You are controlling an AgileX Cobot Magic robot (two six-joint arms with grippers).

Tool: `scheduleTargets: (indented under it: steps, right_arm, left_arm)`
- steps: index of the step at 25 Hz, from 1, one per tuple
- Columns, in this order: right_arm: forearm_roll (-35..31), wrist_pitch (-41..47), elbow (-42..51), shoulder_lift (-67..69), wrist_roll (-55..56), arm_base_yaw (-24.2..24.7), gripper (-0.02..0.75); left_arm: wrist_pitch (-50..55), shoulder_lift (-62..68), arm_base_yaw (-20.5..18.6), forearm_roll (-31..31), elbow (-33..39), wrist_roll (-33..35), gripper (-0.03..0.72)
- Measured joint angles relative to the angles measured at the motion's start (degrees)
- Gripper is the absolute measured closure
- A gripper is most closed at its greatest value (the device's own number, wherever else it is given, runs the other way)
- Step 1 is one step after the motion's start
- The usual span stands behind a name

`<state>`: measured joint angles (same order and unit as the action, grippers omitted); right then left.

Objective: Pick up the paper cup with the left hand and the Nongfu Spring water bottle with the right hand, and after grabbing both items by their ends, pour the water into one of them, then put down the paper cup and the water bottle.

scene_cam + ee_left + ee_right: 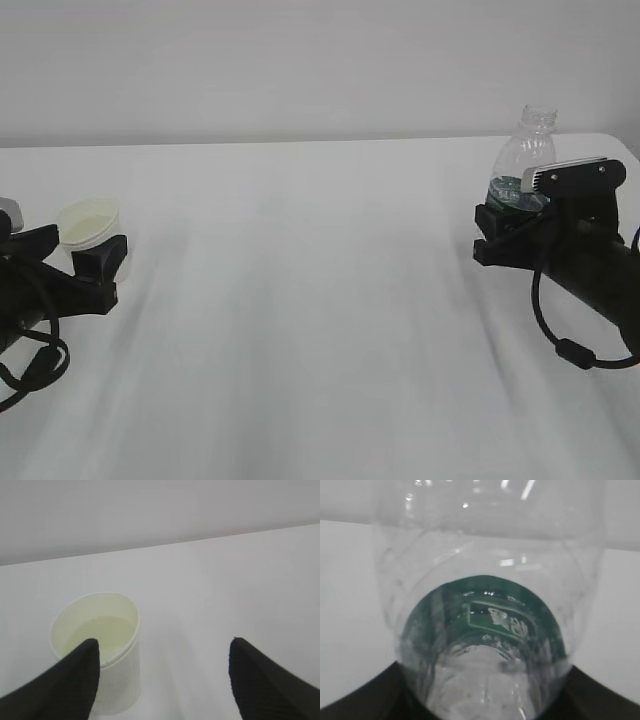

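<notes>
The paper cup [89, 222] stands upright on the white table [320, 320] at the far left of the exterior view, its pale cream inside showing. In the left wrist view the cup [97, 650] sits toward the left side of the gap between the two black fingers; the left finger [65, 685] overlaps its near wall and looks to be touching it, while the right finger [265, 680] stands well apart from it. The left hand [85, 270] is spread wide around the cup, not clamped on it.

The Nongfu Spring water bottle [525, 160] is held upright just above the far right of the table, its capless neck on top and its dark green label low on the body. The right hand [510, 240] reaches in at label height, the silver-grey plate [565, 175] above its jaws. In the right wrist view the clear ribbed bottle [485, 630] fills the space between the black fingers [365, 695], which sit against its sides; the right hand holds the bottle.

There is water in the cup; whether there is any in the bottle cannot be told. Cup and bottle are well apart.
</notes>
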<state>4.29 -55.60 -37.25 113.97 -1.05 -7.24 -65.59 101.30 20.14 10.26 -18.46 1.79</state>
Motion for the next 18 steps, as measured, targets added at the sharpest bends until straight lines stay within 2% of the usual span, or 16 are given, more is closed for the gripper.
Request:
scheduleTargets:
  steps: [6,18]
  right_arm:
    - [-2.2,-2.0,-0.1,2.7,-0.4,0.0,0.314]
    - [-2.5,-3.0,-3.9,6.6,-2.0,0.0,0.314]
  left_arm:
    - [0.0,0.0,0.0,0.1,0.0,0.0,0.111]
    - [0.0,0.0,0.0,0.1,0.0,0.1,0.111]
